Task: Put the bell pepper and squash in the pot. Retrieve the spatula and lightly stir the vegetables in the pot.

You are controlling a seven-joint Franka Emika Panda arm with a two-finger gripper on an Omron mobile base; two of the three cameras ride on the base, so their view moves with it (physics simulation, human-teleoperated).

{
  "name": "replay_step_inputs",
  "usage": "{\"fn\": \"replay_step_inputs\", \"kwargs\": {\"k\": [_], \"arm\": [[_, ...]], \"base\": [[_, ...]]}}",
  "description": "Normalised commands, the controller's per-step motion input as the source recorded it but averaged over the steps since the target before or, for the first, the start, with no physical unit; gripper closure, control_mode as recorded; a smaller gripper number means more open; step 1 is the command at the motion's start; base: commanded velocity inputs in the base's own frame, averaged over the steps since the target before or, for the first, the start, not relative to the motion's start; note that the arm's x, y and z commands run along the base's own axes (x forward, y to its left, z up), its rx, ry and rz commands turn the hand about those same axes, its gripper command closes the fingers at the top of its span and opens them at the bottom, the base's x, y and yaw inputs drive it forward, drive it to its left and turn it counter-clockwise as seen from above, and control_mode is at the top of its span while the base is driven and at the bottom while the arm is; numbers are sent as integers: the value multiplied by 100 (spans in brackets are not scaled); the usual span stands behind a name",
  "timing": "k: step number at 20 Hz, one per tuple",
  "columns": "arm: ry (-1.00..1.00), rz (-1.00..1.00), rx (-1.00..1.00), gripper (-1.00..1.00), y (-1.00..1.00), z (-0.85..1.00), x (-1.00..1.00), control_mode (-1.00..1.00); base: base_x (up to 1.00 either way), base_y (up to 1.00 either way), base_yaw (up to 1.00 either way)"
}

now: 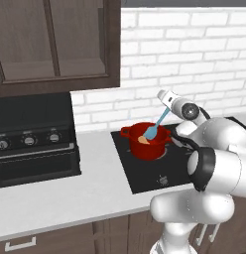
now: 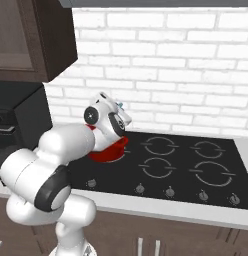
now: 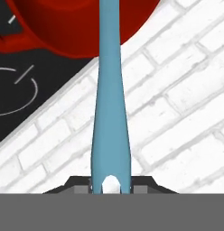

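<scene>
The red pot (image 1: pixel 153 147) stands on the black cooktop (image 1: pixel 145 173). A pale tan squash (image 1: pixel 143 140) lies inside it. My gripper (image 1: pixel 168 105) hovers above and to the right of the pot, shut on the thin handle of the blue spatula (image 1: pixel 155 125), whose blade dips into the pot beside the squash. In the hand view the spatula (image 3: pixel 109 103) runs straight up from my gripper (image 3: pixel 110 186) to the pot (image 3: pixel 68 31). From the right, my arm covers most of the pot (image 2: pixel 110 152). The bell pepper is hidden.
A black oven-like appliance (image 1: pixel 33 144) sits on the counter left of the cooktop, under dark wooden cabinets (image 1: pixel 55 44). A white brick wall (image 2: pixel 171 75) stands close behind the pot. Several burners (image 2: pixel 212 172) lie to the pot's right.
</scene>
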Motion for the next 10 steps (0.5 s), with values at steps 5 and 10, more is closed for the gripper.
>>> {"fn": "replay_step_inputs", "kwargs": {"k": [5, 10], "arm": [[0, 6, -9, 100, 8, 18, 10, -100], [-2, 0, -1, 100, 3, 0, 0, -100]], "base": [[0, 0, 0], [0, 0, 0]]}}
